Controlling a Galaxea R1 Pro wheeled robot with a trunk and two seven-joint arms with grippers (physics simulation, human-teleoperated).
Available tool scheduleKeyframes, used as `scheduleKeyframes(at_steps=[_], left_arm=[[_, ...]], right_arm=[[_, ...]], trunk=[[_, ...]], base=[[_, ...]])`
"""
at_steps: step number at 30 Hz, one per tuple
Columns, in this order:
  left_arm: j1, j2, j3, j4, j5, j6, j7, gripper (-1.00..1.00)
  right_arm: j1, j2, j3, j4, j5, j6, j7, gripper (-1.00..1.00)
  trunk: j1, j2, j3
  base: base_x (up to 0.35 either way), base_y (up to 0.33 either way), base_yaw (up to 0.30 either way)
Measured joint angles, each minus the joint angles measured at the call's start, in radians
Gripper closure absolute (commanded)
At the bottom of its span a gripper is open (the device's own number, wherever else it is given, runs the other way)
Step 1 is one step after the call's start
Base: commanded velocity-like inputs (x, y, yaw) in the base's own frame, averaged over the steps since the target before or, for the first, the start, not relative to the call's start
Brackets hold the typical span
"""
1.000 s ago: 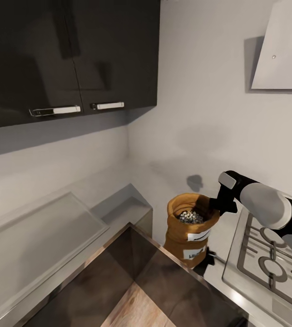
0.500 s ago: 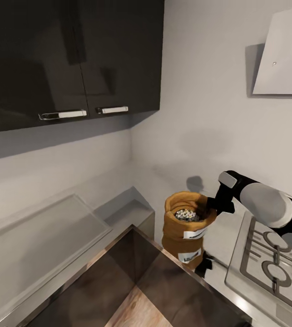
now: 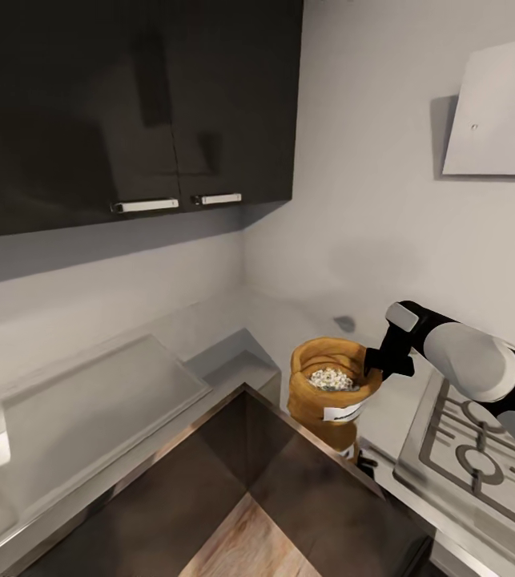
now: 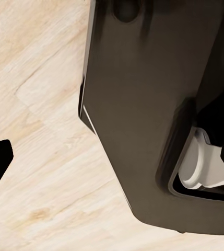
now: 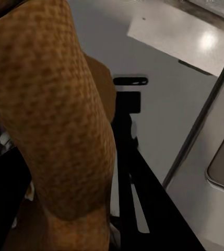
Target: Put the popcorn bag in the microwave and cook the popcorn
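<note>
The right claw (image 3: 373, 365) is clamped on the rolled rim of the popcorn bag (image 3: 329, 397), which hangs from it, upright and clear of the bench (image 3: 381, 409), with the popcorn (image 3: 331, 377) heaped inside. The gas hob (image 3: 473, 457) lies just beyond the claw's arm. I judge this the carrying step: next, bring the bag level to the microwave. The left claw's opening cannot be told.

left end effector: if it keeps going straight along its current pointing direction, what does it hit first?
Judging by the left wrist view, probably the pale wood floor, which lies beyond the fingers. A dark robot body part stands beside that line and may be closer; depth is unclear.
</note>
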Motion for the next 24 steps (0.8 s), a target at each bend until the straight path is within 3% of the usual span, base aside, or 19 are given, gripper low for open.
scheduleKeyframes(at_steps=[12, 24], left_arm=[[0.000, 0.000, 0.000, 0.000, 0.000, 0.000, 0.000, -1.00], [0.000, 0.000, 0.000, 0.000, 0.000, 0.000, 0.000, -1.00]], right_arm=[[0.000, -0.039, -0.003, 0.000, 0.000, 0.000, 0.000, 1.00], [-0.001, -0.059, -0.002, -0.001, 0.000, 0.000, 0.000, 1.00]], trunk=[[0.000, 0.000, 0.019], [0.000, -0.001, 0.036]], base=[[-0.001, 0.000, 0.024], [0.000, 0.000, -0.180]])
